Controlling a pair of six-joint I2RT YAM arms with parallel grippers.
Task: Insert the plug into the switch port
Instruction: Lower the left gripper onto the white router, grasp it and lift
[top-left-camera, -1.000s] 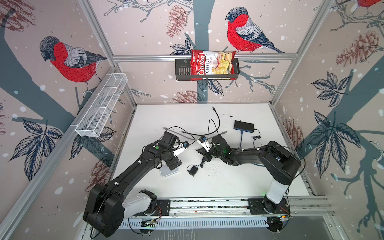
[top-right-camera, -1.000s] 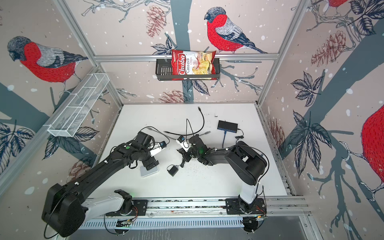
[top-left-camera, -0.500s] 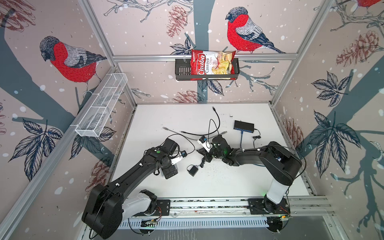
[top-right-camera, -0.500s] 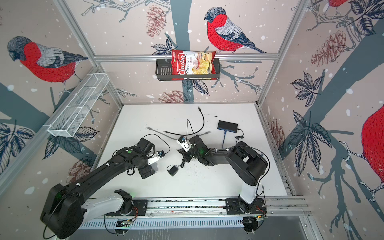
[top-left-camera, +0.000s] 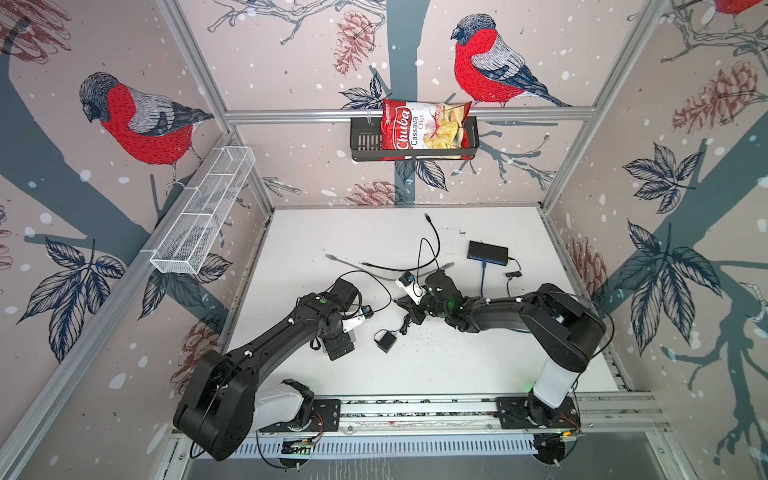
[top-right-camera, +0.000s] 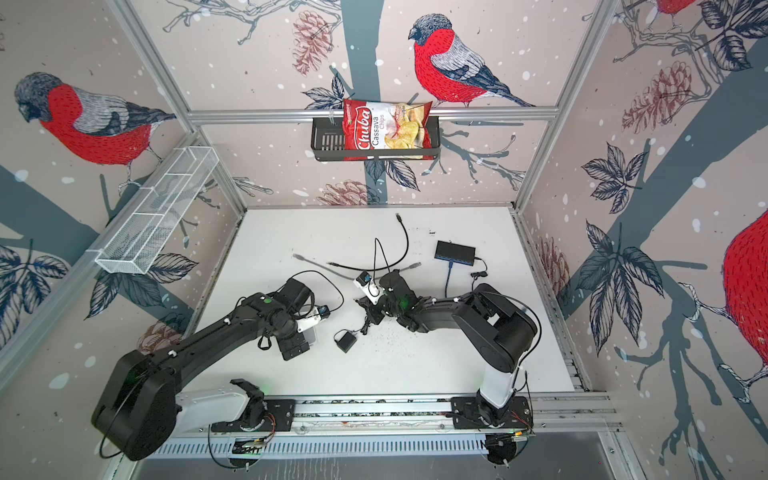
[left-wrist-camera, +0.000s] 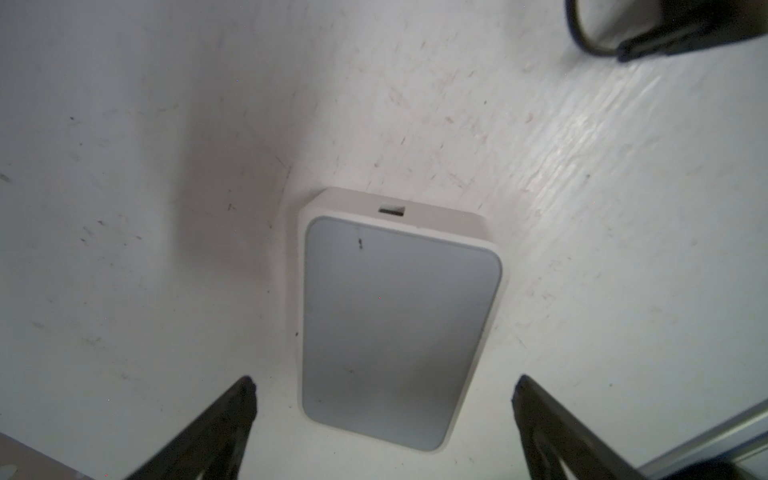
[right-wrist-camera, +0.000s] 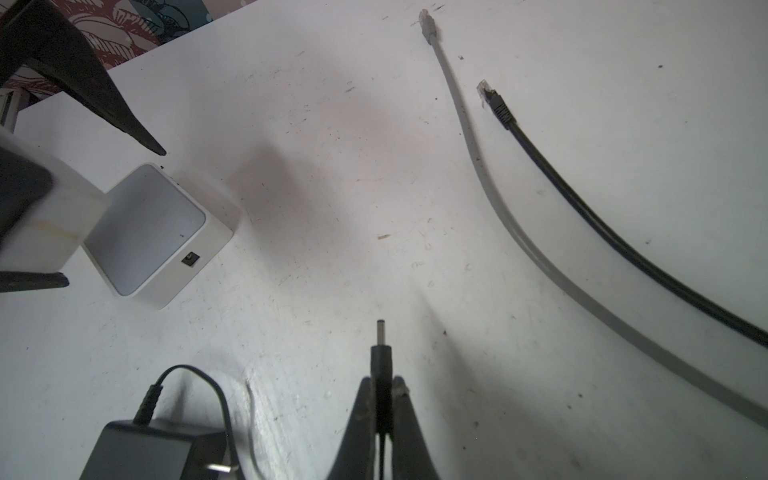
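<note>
1. Table: white and scuffed, with loose network cables lying well off to one side.
2. Switch: small white box lying flat on the left arm's side. It looks light and smooth, so it will likely skid under a push. Left gripper is over it, fingers spread wide and clear of its long edges. Those edges are the place to brace.
3. Power adapter: on the table near the plug. Its thin, limp cord should drag little.
4. Plug: stiff barrel. Right gripper is clamped on its moulded collar, metal tip free, well apart from the switch.
5. Port: tiny socket in the switch's side wall, empty.
</note>
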